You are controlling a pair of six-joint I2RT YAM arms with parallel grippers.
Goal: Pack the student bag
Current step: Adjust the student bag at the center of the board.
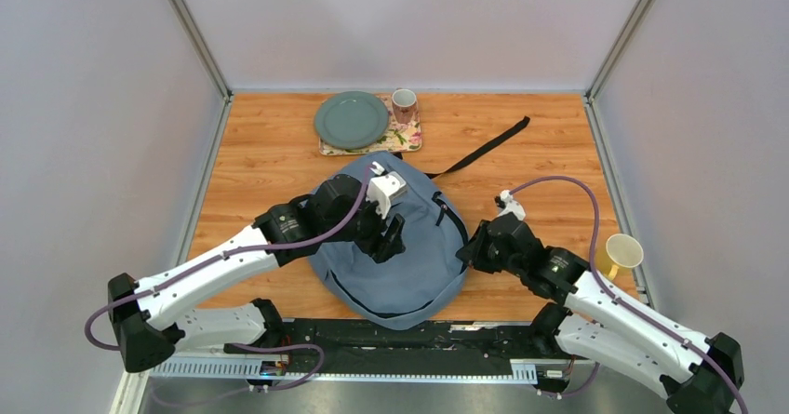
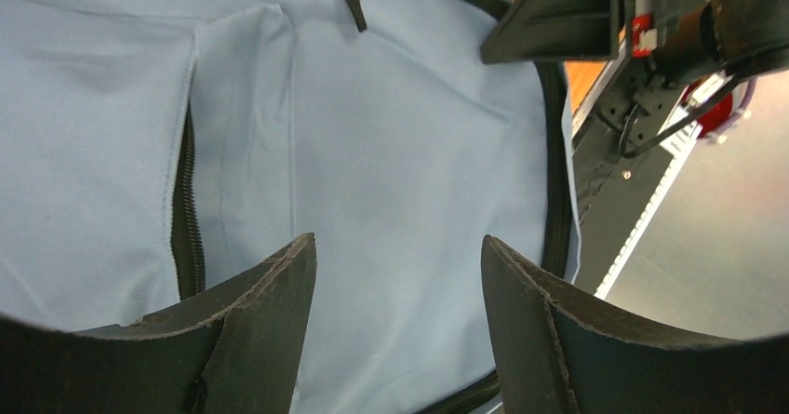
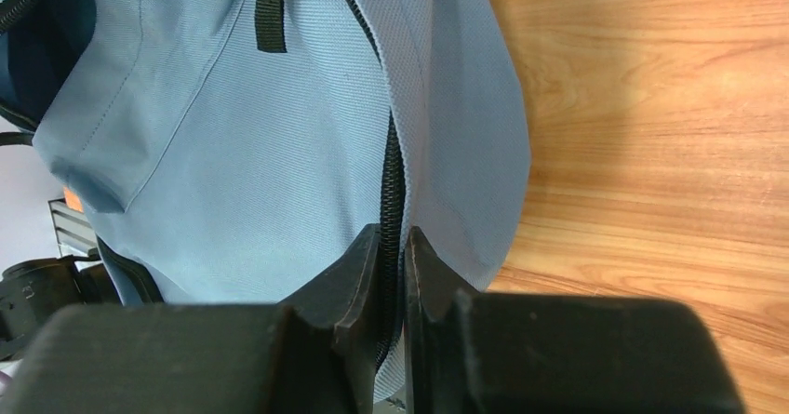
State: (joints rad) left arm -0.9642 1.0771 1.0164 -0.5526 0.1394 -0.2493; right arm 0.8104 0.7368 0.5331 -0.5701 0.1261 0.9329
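The student bag (image 1: 421, 263) lies flat on the wooden table between my two arms, grey-blue with dark zips. My left gripper (image 1: 389, 237) hovers over the bag's front panel (image 2: 400, 135), open, with only fabric showing between its fingers (image 2: 279, 293). A dark pocket zip (image 2: 186, 219) runs to the left of them. My right gripper (image 1: 468, 251) is at the bag's right edge. In the right wrist view its jaws (image 3: 395, 233) are shut on the bag's side zip (image 3: 391, 181), pinching the black zip line and the fabric (image 3: 260, 153) beside it.
A grey-green plate (image 1: 351, 119) and a small patterned cup (image 1: 404, 105) sit on a floral mat (image 1: 407, 139) at the back. A black strap (image 1: 484, 149) trails from the bag's top toward the back right. A yellow cup (image 1: 621, 251) stands at the right edge.
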